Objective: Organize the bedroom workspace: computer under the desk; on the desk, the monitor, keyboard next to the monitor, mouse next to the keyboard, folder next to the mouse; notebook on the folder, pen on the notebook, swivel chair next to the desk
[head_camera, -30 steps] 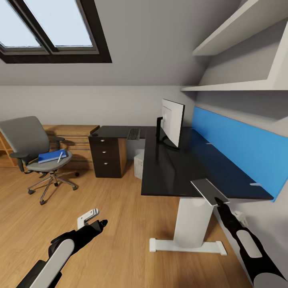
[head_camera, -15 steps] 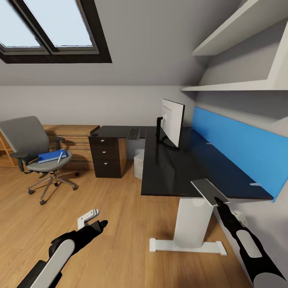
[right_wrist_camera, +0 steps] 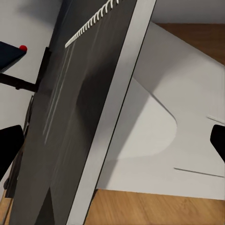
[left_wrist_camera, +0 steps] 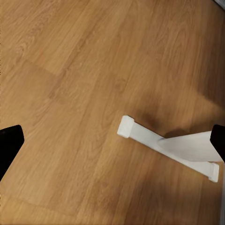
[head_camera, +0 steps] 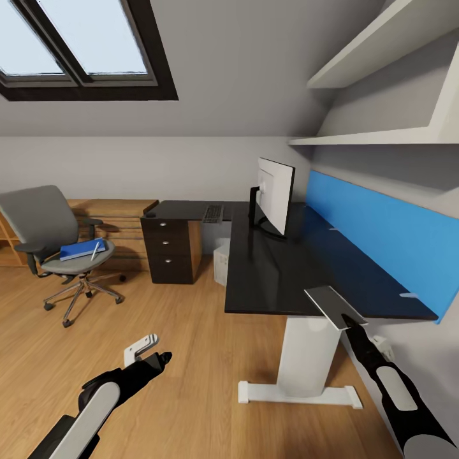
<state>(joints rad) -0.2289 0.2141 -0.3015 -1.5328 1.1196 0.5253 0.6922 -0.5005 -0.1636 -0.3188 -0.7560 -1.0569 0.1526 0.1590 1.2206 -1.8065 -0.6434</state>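
The spiral-bound notebook [head_camera: 334,306], thin, light and probably stiff enough to carry flat, lies just ahead of the right gripper [head_camera: 352,324] at the desk [head_camera: 280,268] corner; its near edge is the place to pinch. Whether the right gripper clasps it I cannot tell. The left gripper [head_camera: 155,359] hangs with fingers spread over the floor.

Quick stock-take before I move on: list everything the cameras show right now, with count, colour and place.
desk: one, black top, white leg, along right wall
monitor: one, white back, on desk
keyboard: one, dark, far desk corner
computer: one, pale, under desk
notebook: one, grey, spiral-bound, over near desk edge
swivel chair: one, grey, left, apart from desk
folder: one, blue, on chair seat
pen: one, white, on folder
drawer unit: one, dark
left claw: black, over floor
right claw: black, at notebook
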